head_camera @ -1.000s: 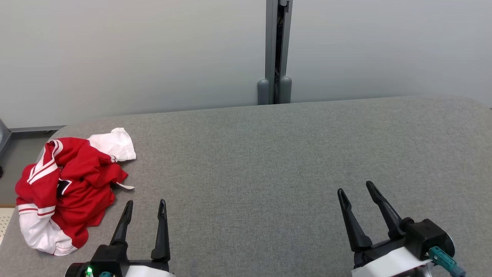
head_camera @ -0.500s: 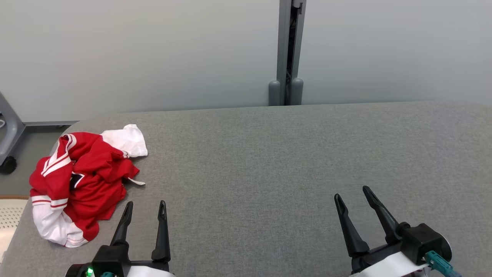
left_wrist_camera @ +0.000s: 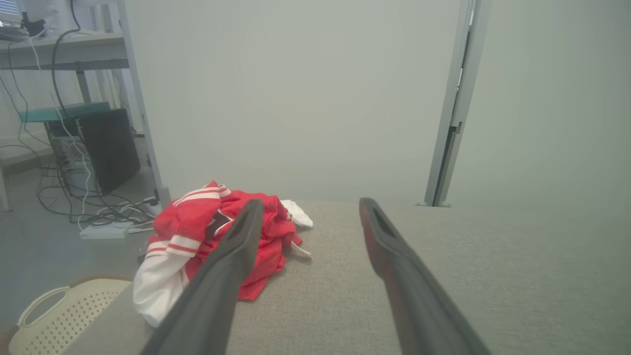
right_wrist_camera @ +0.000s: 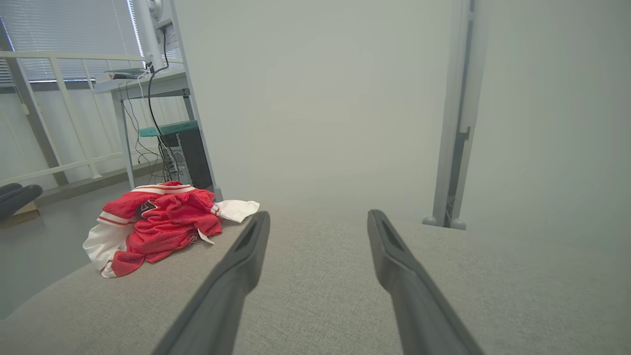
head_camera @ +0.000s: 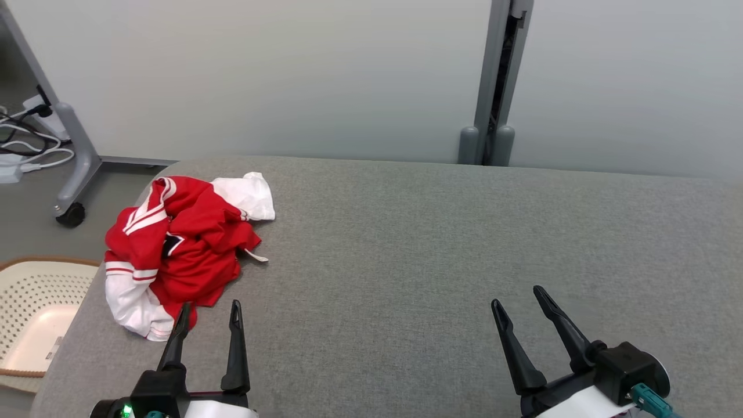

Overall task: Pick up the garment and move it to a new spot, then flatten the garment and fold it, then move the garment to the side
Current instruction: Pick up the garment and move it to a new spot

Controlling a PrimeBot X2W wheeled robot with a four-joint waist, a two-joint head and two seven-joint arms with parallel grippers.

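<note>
Crumpled red-and-white garment (head_camera: 180,249) heaped at the far left corner of the grey table (head_camera: 406,261).
It is mostly red fabric, bunched into loose, uneven folds, with no part lying flat. One plain white piece pokes out on the far side; another white part, banded with red stripes, lies at the near left, right at the table's edge. White stripes run along a red fold at the far left, a small dark patch shows mid-heap, and a thin white tab sticks out to the right.

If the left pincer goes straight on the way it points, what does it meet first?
Probably the pale wall panel beyond the table: the left pincer is well above the table and points about level, to the right of the crumpled red and white garment.
</note>
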